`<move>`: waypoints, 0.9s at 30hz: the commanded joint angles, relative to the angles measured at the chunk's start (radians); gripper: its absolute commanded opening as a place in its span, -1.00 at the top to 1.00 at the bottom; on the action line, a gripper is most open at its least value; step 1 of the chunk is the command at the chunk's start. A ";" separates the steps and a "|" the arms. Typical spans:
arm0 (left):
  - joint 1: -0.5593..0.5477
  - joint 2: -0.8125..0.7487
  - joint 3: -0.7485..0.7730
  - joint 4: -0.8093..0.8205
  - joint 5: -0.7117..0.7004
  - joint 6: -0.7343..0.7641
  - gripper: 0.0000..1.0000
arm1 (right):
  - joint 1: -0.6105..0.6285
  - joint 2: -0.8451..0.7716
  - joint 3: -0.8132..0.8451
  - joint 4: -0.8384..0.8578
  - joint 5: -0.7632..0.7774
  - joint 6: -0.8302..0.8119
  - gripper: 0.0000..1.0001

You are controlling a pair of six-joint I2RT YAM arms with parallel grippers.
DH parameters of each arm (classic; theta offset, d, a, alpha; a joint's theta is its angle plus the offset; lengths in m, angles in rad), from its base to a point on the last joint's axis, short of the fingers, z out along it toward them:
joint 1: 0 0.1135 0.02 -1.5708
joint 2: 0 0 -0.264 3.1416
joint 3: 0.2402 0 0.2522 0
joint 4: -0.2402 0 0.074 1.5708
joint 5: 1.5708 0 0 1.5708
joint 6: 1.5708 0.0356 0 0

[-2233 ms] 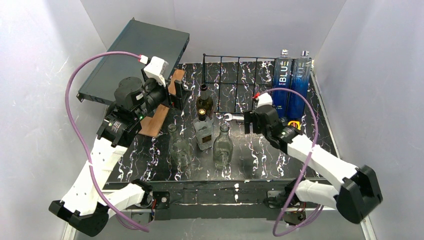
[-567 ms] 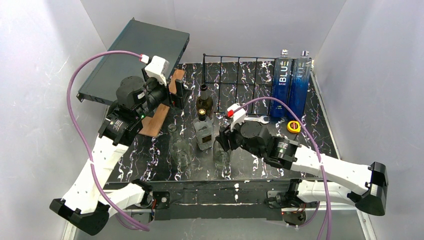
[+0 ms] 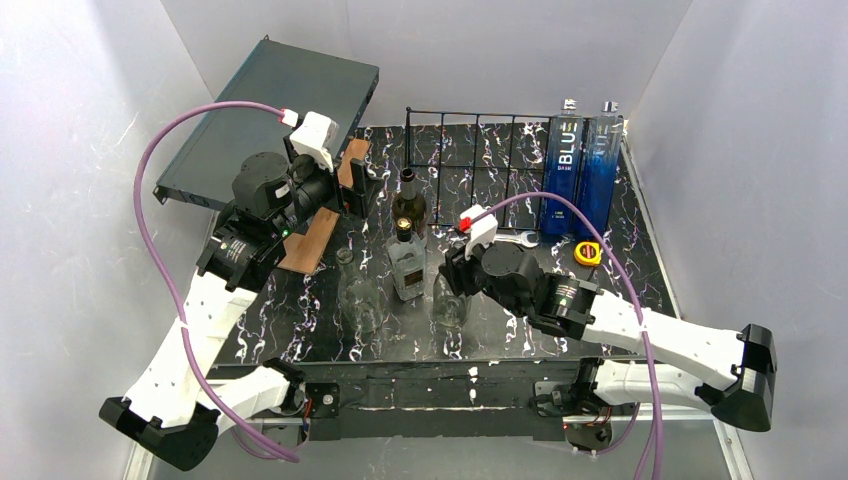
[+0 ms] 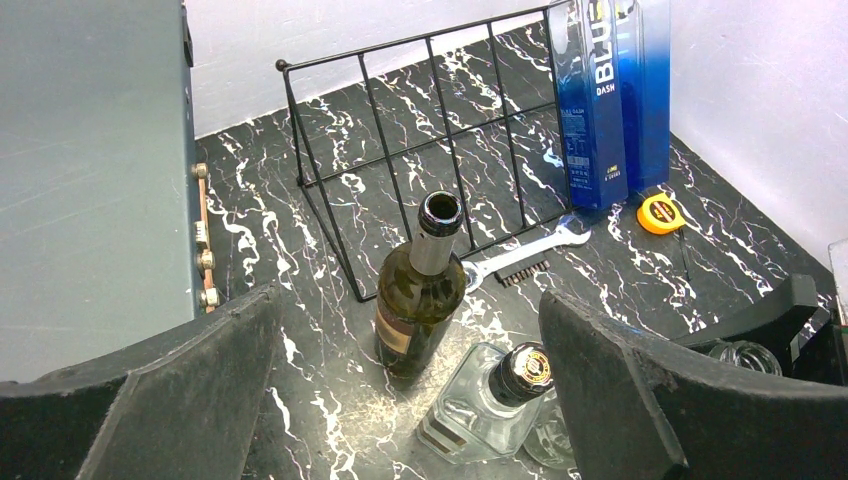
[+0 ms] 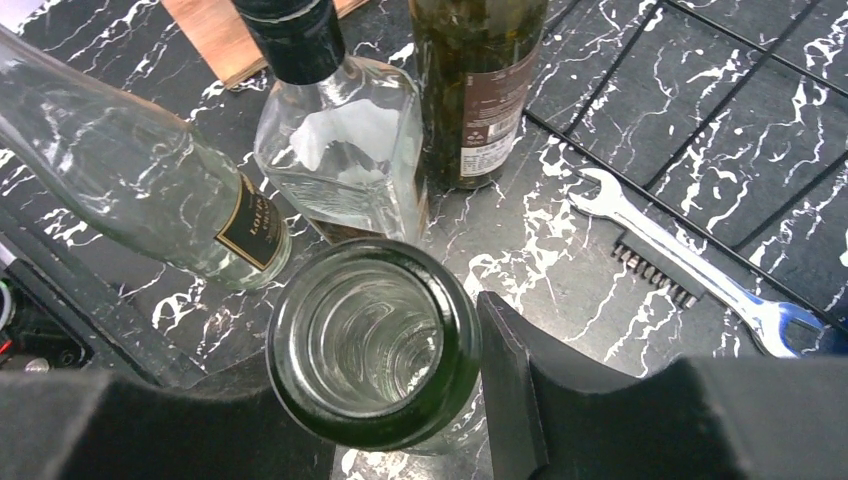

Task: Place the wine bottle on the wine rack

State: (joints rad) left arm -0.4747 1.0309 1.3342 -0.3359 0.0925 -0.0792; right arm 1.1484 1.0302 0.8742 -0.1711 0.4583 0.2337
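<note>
Now my right gripper pinches the clear wine bottle at its neck, lower centre: slick, fragile, probably bottom-heavy.

wine rack: back centre of the tabletop
tall bottles: side by side at the rack's right end
rear wine bottle: just before the rack's left part
liquor bottle: just before that bottle
long-necked bottle: left of the liquor bottle
front wine bottle: right of it, neck in the right gripper
wrench: before the rack, behind that gripper
tape measure: right of the wrench
</note>
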 commanded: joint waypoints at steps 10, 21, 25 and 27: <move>-0.004 -0.009 -0.001 0.023 0.004 0.005 -0.99 | 0.001 -0.021 0.074 0.077 0.218 -0.046 0.97; -0.004 -0.015 0.000 0.021 0.005 0.004 -0.99 | -0.039 0.065 0.199 0.050 0.307 -0.109 0.97; -0.004 -0.017 0.000 0.021 0.004 0.004 -0.99 | -0.108 0.084 0.216 0.039 0.279 -0.099 0.97; -0.004 -0.020 0.000 0.021 0.003 0.004 -0.99 | -0.147 0.088 0.214 0.040 0.250 -0.079 0.97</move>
State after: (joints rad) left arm -0.4744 1.0306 1.3342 -0.3359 0.0929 -0.0795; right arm 1.0630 1.1366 0.9939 -0.2600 0.6765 0.1619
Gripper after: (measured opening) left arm 0.992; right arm 0.515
